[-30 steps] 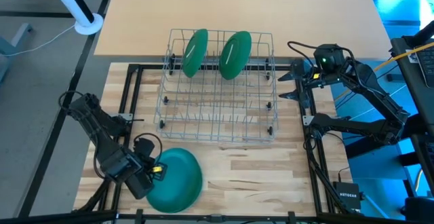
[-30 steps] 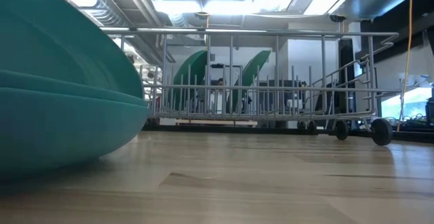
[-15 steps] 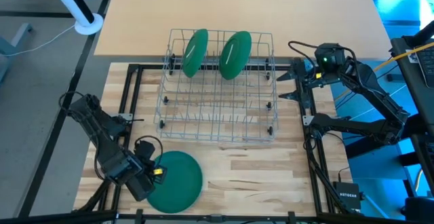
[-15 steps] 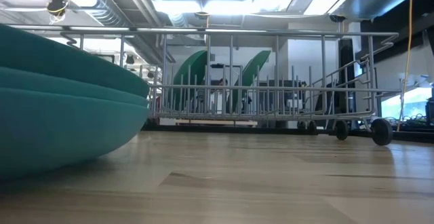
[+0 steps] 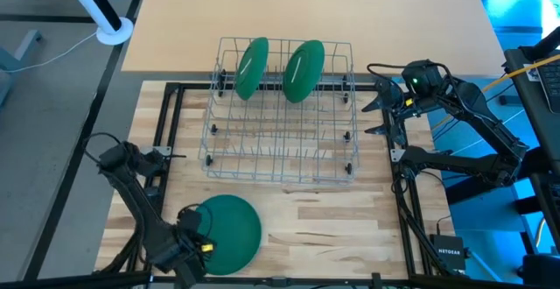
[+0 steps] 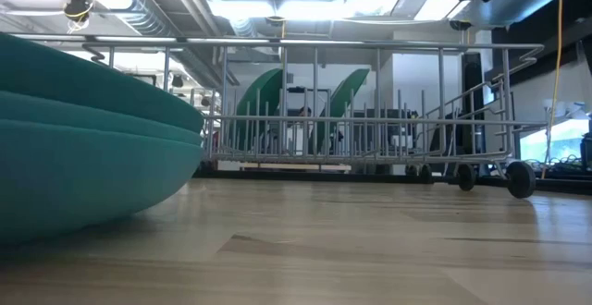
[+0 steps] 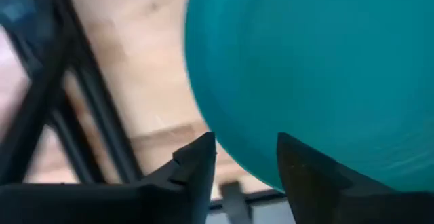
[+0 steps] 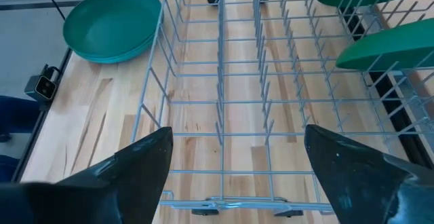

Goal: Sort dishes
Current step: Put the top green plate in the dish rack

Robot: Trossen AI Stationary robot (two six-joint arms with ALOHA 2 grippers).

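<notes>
A stack of teal dishes lies flat on the wooden table near its near-left corner. Two more green dishes stand on edge between the tines at the far end of the wire rack. My left gripper points down at the stack's near-left rim, open, one finger outside the rim and one over the dish. My right gripper hangs open by the rack's right side, holding nothing. My left gripper stands open over the rim of the top dish. Whether either finger touches the dish, I cannot tell.
The wire rack fills the middle of the table, its near rows of tines bare. Black frame rails run along the left and right of the wooden top. Bare wood lies right of the stack.
A second ago the top dish was tipped up at its left edge beside my left gripper. It has dropped flat onto the stack. My left gripper has since gone down and toward the table's near edge, along the stack's rim.
</notes>
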